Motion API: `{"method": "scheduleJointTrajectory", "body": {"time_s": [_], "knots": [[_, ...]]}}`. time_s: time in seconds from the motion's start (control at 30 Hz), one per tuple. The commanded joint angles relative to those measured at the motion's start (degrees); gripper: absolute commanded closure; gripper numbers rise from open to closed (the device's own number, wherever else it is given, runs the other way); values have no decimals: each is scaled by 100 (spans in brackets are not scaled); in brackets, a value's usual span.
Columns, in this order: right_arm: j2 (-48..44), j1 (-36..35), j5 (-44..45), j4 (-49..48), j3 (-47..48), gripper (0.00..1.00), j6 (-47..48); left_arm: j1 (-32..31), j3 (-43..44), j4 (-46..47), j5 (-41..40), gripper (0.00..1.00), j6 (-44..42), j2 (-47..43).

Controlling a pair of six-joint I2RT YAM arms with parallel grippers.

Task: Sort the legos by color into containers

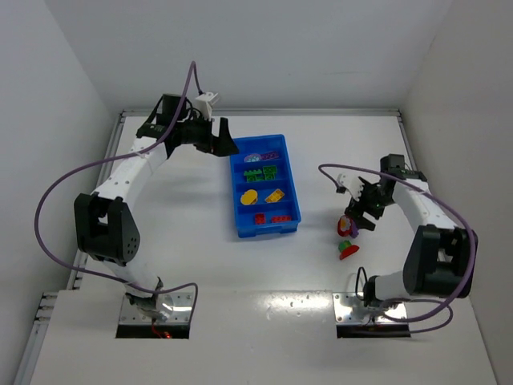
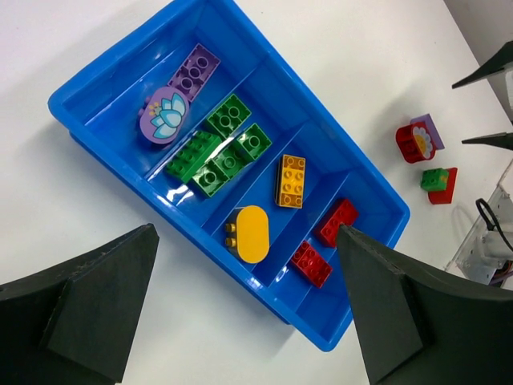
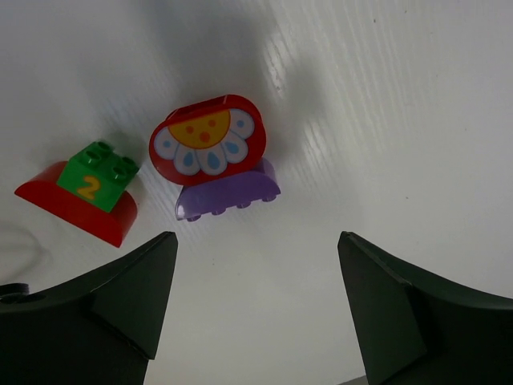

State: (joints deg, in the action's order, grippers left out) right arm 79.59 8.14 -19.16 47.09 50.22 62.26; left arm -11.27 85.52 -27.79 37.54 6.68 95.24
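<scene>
White bench (image 1: 184, 241); left gripper (image 2: 247, 233) and right gripper (image 3: 256, 241) stood spread, empty. Right one looked off to one side of red flower-printed plastic piece (image 3: 207, 140).

1. Tray (image 1: 267, 231) mid-table (image 1: 200, 257); four compartments (image 2: 268, 100) in a row, far to near.
2. Legos (image 2: 291, 180) lie in every compartment.
3. Right of tray, well apart: rounded piece (image 3: 207, 140) touching flat piece (image 3: 232, 192).
4. Just beside them: small block (image 3: 98, 175) on sloped piece (image 3: 76, 210).

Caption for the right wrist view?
Open right hand near red flower piece and purple block, beside green block on red base.
</scene>
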Motion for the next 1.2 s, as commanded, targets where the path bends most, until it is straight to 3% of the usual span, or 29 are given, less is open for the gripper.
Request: {"method": "scheduleJointTrajectory", "body": {"time_s": [0.0, 0.17, 1.17], "knots": [[302, 30, -317, 132, 418, 18, 523, 19, -26, 55, -36, 0, -105, -296], [653, -23, -396, 450, 463, 17, 989, 19, -26, 2, -89, 0, -158, -243], [1576, -348, -194, 73, 278, 9, 613, 19, 194, -156, -89, 0, -211, 135]]}}
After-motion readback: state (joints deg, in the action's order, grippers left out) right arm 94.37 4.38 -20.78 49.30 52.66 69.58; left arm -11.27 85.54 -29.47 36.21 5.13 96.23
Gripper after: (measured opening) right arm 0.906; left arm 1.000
